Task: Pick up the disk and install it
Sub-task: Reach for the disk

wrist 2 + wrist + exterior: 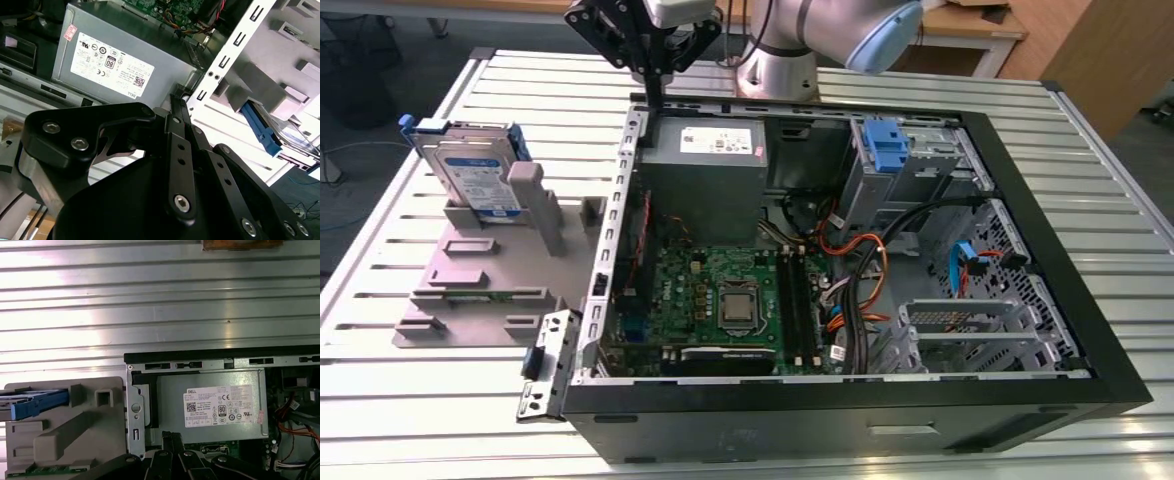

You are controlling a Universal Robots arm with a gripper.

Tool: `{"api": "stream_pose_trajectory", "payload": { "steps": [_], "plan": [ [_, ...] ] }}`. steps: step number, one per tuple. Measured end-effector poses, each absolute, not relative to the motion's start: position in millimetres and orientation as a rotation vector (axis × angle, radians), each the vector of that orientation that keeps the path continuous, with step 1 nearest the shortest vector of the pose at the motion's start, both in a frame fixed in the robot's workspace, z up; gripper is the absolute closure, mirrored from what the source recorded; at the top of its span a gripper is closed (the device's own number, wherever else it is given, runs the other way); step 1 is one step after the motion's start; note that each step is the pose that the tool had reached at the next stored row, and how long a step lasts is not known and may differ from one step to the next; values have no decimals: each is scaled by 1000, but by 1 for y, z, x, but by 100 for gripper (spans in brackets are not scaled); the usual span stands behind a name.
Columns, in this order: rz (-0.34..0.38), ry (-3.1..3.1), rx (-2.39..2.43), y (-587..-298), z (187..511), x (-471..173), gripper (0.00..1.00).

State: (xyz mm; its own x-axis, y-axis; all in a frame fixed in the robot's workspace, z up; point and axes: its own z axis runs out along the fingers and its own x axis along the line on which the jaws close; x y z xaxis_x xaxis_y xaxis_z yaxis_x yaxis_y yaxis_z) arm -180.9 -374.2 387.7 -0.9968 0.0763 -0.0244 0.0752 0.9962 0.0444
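While the disk (470,170) stands at the exterior view's left, the clenched, empty tool (651,100) hovers top-centre; pickup unstarted, needs opening.

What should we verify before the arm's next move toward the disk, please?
1. Disk upright in the grey holder, nothing over it: ok.
2. Gripper carries nothing: ok.
3. Gripper open for a grasp: not ok, jaws shut.
4. Gripper above the disk: not ok, it hangs at the case wall by the power supply.
5. Drive bay by the blue bracket free: cannot tell.
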Motion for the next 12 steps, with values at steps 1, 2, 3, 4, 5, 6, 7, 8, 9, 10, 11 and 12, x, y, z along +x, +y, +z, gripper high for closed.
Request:
{"api": "stream_pose_trajectory", "payload": {
  "steps": [1,2,3,4,5,6,7,8,9,10,11,12],
  "plan": [
    [68,3113,118,-374,388,-182,89],
    [68,3112,118,-374,387,-182,89],
    [68,3112,118,-373,387,-183,89],
    [68,3112,118,-373,387,-183,89],
    [68,3112,118,-373,387,-184,89],
    [68,3112,118,-372,387,-184,89],
    [68,3112,118,-372,387,-184,89],
    [68,3113,118,-371,387,-185,89],
    [68,3113,118,-371,386,-185,89],
    [68,3112,118,-370,386,-186,89],
    [68,3112,118,-370,386,-186,89],
    [68,3112,118,-369,386,-186,89]
  ]
}}
